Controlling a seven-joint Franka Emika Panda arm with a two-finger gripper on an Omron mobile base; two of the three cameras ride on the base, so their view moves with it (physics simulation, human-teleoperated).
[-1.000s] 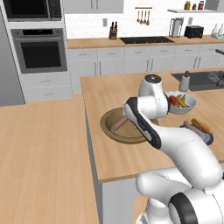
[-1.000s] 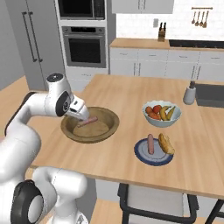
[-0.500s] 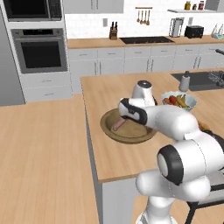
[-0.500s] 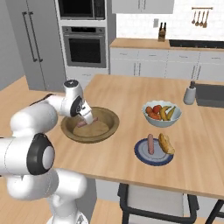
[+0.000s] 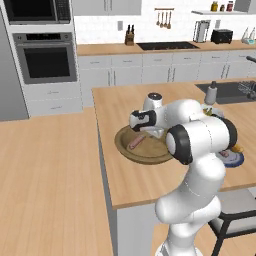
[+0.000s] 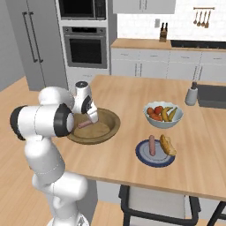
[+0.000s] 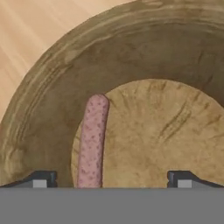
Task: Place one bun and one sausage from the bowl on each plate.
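Since a second ago the arm has refolded, turning the gripper more upright, and the gripper (image 6: 92, 118) now hangs low over the wooden bowl (image 6: 112, 128) with its jaws spread wide and nothing between them.

Counting against the bowl as landmark: one sausage (image 7: 92, 140) lies inside it, on the floor's edge against the sloping inner wall. One blue-rimmed plate (image 6: 142, 155) sits on the counter to the bowl's right in the right base view, carrying one sausage (image 6: 152, 145) and one bun (image 6: 167, 145) side by side. One white fruit bowl (image 6: 161, 121) stands just behind that plate, also right of the wooden bowl. One grey shaker (image 6: 191, 94) stands farther back-right, near the sink.

In the hand view the bowl's sausage runs lengthwise between the two fingertips (image 7: 41, 180), nearer the left one and apart from the right; its near end passes out of sight below.

The bowl (image 5: 125, 148) sits close to the island's left edge in the left base view. Bare counter (image 6: 123, 88) lies open behind the bowl and in front of it toward the near edge.
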